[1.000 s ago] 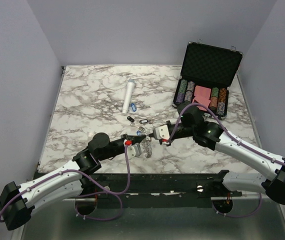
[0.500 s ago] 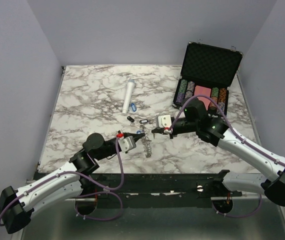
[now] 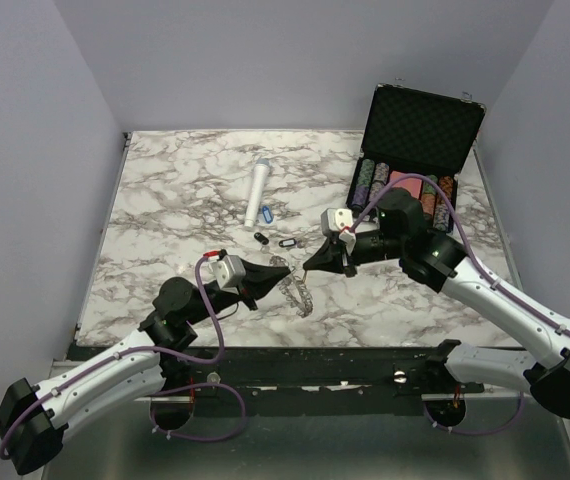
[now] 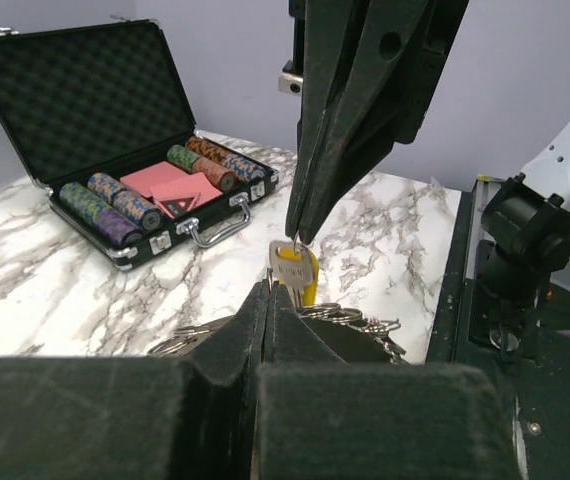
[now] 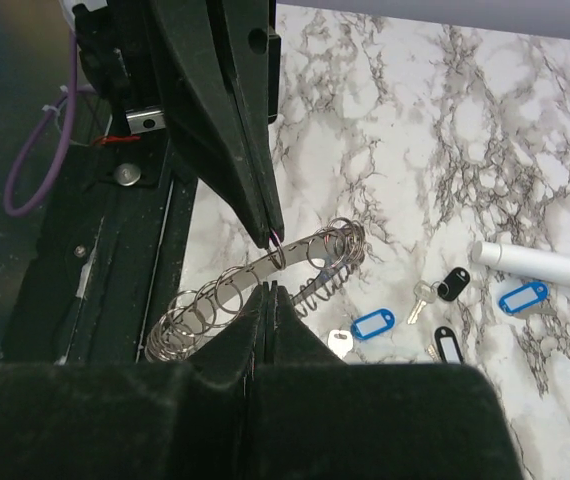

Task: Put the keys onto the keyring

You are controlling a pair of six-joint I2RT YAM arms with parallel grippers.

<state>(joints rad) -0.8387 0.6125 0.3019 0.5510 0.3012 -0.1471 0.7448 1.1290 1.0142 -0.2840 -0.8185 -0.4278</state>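
**Both grippers closed, meeting at the keyring near the worktop's near edge**

Hidden or unclear
- Right wrist view: the right gripper's own fingers block whatever it carries. The white cylinder (image 5: 550,266) is cut off at the frame's right edge.
- Left wrist view: the left gripper's own fingers cover most of the keyring. Only a few fringe loops show on either side of them.
- Top view: the two sets of fingertips crowd together, so the contact itself can't be made out. The right arm crosses the near side of the poker chip case (image 3: 420,130). I cannot tell whether the keyring's lower end rests on the marble.

Grippers
- Left gripper (image 5: 271,236): jaws fully together. The tip pinches one small loop of the keyring's (image 5: 227,290) fringe.
- Right gripper (image 4: 299,238): jaws fully together, nipping the top of a yellow-tagged key (image 4: 295,272). The key hangs just above the left gripper's fingers.

Where things are
- Keyring: between the two grippers, close to the middle of the worktop's (image 3: 165,200) near edge, drooping toward that edge.
- Loose keys (image 5: 372,323): blue and black tags, mid-worktop, just beyond the keyring.
- Cylinder: farther back, with a blue tag beside its near end.
- Case: open at the far right corner.

Writing
- Tag windows are too small to read.
- There is a dark mark on the red cards (image 4: 170,188) in the case, not legible.
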